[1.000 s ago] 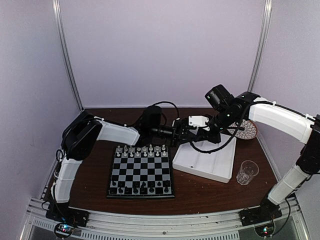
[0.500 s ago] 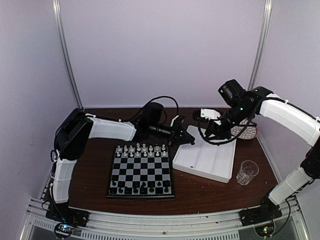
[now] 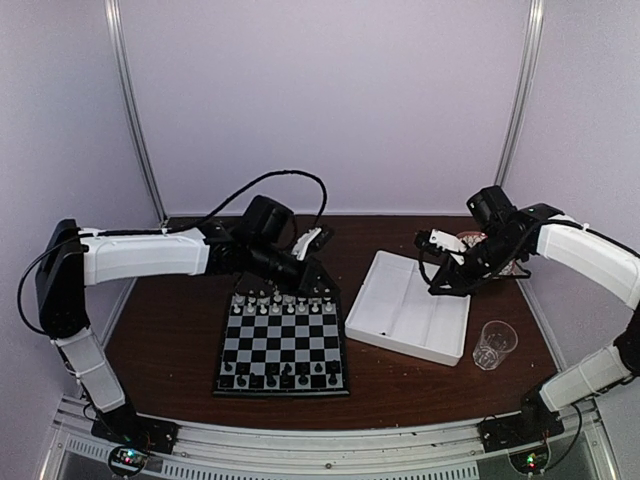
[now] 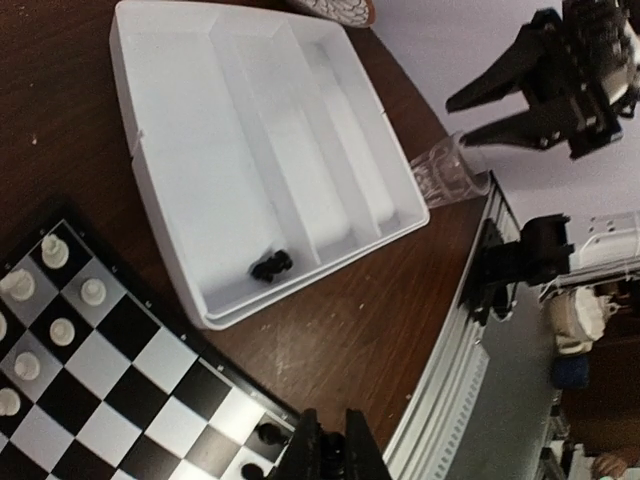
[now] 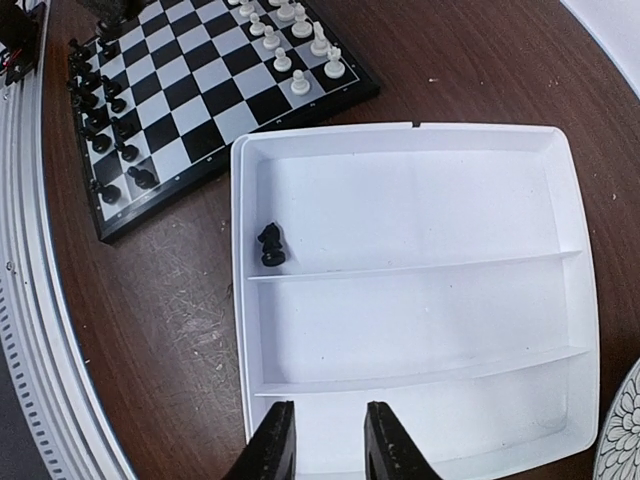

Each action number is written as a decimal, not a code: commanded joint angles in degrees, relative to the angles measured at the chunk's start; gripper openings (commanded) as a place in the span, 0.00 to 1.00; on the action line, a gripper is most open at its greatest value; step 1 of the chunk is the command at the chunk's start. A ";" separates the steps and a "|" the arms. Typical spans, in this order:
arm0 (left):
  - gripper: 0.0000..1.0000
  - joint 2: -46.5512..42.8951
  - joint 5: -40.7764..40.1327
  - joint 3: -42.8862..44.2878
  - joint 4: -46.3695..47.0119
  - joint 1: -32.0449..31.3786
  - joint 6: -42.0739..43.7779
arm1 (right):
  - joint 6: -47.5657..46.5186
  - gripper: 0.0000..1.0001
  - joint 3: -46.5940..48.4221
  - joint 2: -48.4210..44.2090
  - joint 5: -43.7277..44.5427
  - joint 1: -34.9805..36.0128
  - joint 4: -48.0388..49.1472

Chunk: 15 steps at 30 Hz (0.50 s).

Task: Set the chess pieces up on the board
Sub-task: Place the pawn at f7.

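Observation:
The board (image 3: 282,340) lies left of centre, with white chess pieces (image 3: 283,300) in its far rows and black chess pieces (image 3: 285,374) in its near rows. My left gripper (image 3: 315,280) hovers over the board's far right corner. In its wrist view the left gripper (image 4: 334,455) is shut on a small black chess piece (image 4: 328,450), above the board (image 4: 100,370). One black knight (image 5: 270,245) stands in the white tray (image 5: 420,200), also seen from the left wrist as the knight (image 4: 272,266). My right gripper (image 5: 330,445) is open and empty over the tray's end compartment, seen from above as the right gripper (image 3: 432,262).
The white divided tray (image 3: 420,310) sits right of the board. A clear glass (image 3: 494,344) stands near the tray's right corner. A patterned round plate (image 5: 625,430) lies behind the tray, mostly hidden by the right arm from above. A metal rail runs along the table's front.
The two grippers were together over the tray's far side. The right jaws opened and that arm drew back right. The left arm swung left over the board's far edge, still shut.

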 commanded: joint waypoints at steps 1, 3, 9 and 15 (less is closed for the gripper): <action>0.02 -7.69 -12.41 -8.27 -3.86 -2.78 13.69 | 2.94 0.27 -2.75 -0.30 0.58 -0.71 7.83; 0.02 -10.57 -15.37 -12.20 -2.43 -4.13 16.15 | 2.97 0.28 -3.54 -0.20 1.81 -0.77 8.52; 0.02 -17.30 -20.34 -23.70 6.13 -6.36 18.37 | 2.99 0.28 -4.93 0.29 2.08 -0.86 9.56; 0.02 -20.48 -25.03 -29.38 10.12 -6.79 19.36 | 2.70 0.29 -5.07 1.18 2.10 -0.95 9.59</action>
